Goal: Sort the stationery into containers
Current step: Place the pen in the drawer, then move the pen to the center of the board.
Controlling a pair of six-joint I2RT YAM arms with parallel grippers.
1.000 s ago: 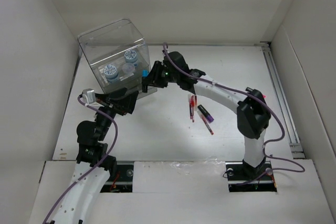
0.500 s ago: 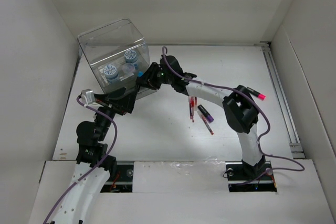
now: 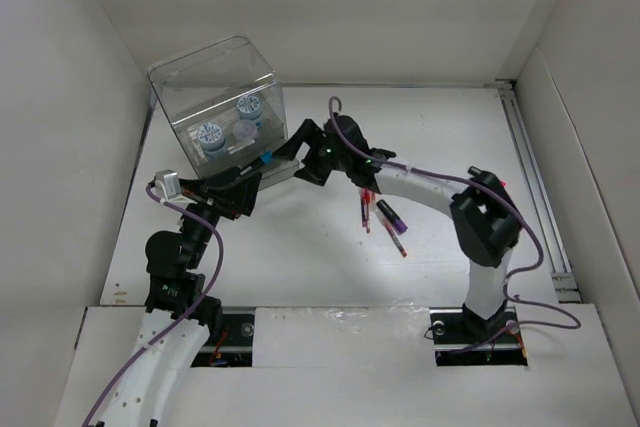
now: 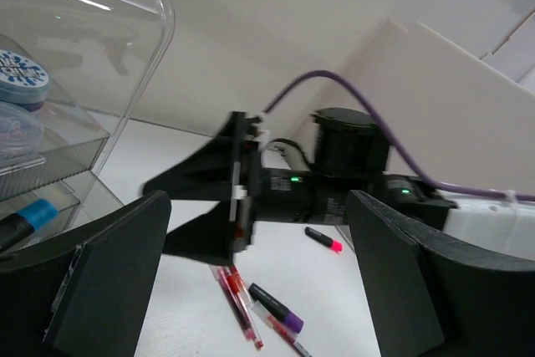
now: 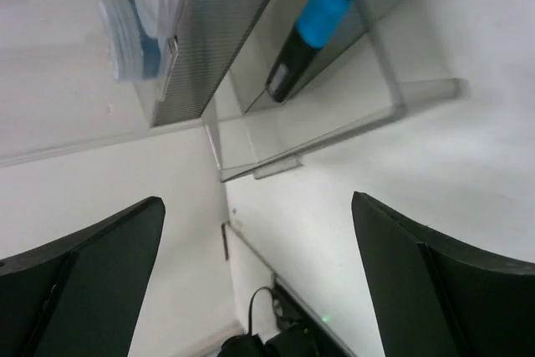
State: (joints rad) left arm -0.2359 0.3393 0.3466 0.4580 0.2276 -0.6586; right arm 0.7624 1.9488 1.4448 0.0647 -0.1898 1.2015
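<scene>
Rolls (image 3: 210, 134) and a blue-capped marker (image 5: 303, 38) sit in the organiser (image 3: 215, 62), upper left; red pens (image 3: 366, 205) and purple-ended marker (image 3: 391, 216) lie unsorted mid-frame on the surface (image 3: 300, 247); both jaws apart, empty

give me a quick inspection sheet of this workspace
surface: white table, no spills seen
job's things: clear organiser box far left, two blue-and-white rolls inside, blue-capped marker in its low drawer; red pens, purple-ended marker and pink-tipped marker loose on table
clutter: nothing seen
grippers: left pincer open, empty; right pincer open, empty, facing the drawer
cables: purple cables along both arms
surroundings: white walls on three sides, rail along right edge
</scene>
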